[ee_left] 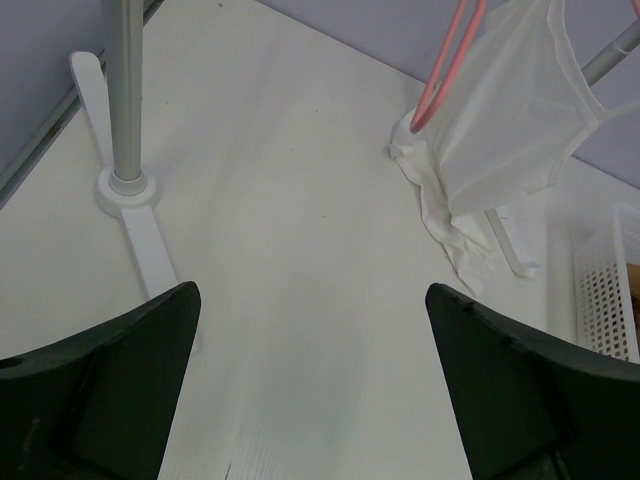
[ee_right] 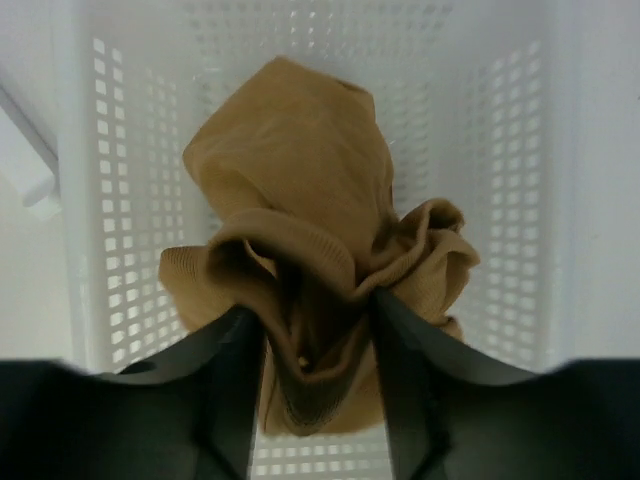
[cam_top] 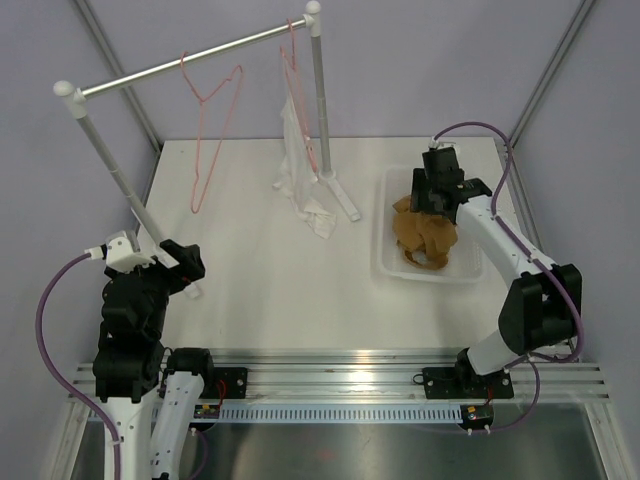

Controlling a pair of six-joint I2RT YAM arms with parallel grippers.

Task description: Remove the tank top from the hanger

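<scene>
The brown tank top [cam_top: 425, 232] lies bunched in a white basket [cam_top: 385, 262] at the right. My right gripper [cam_top: 432, 195] is over the basket's far end, its jaws half open and opening around a raised fold of the tank top [ee_right: 300, 200]. The thin pink wire hanger [cam_top: 197, 165] hangs bare from the rack's rod at the left. My left gripper [cam_top: 185, 262] is open and empty, well above the table [ee_left: 312, 350] near the rack's left post.
A second pink hanger [cam_top: 293, 60] draped with white cloth [cam_top: 300, 170] hangs by the rack's right post; the cloth trails onto the table [ee_left: 510, 110]. The rack's rod [cam_top: 200, 60] spans the back. The left post's foot [ee_left: 130, 190] is close to my left gripper.
</scene>
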